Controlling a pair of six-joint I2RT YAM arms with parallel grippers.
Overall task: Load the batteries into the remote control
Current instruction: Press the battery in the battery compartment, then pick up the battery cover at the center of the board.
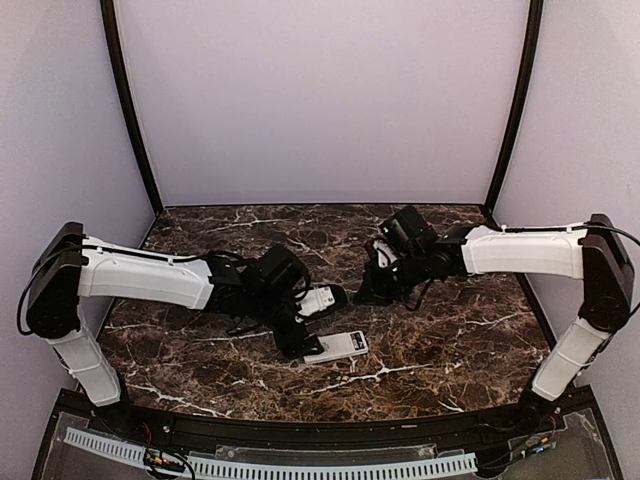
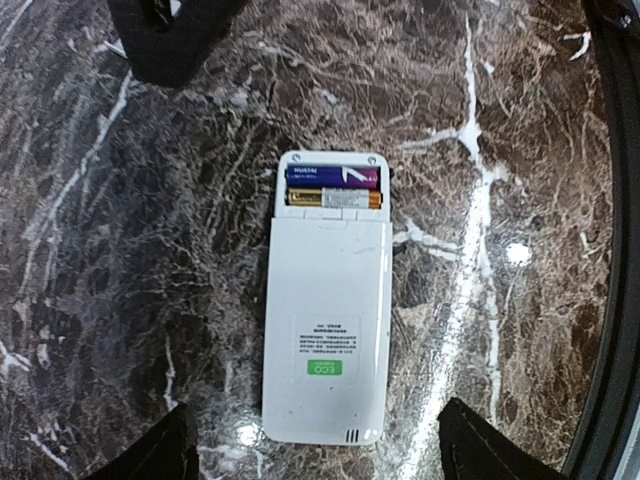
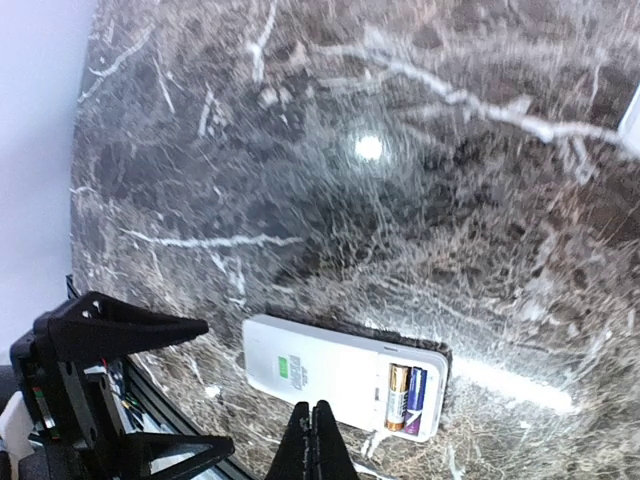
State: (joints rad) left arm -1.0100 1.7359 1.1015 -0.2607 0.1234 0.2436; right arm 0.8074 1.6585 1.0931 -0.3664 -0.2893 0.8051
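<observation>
— Presently, where is the remote control point(image 2: 325, 330)?
— Back up on the marble table point(image 1: 450, 340), at 6 o'clock from the table's middle in the top view. Two batteries point(image 2: 330, 176) lie side by side in its uncovered 12 o'clock end, as the left wrist view shows.
— Left gripper point(image 2: 315, 410)?
— Released and spread wide, straddling the remote's 6 o'clock end. Contact cannot be told.
— Right gripper point(image 3: 312, 440)?
— Clenched on nothing, at 1 o'clock from the remote.

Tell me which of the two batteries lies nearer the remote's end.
The purple battery, against the remote control's end wall; the gold battery lies beside it, nearer the green label.
</observation>
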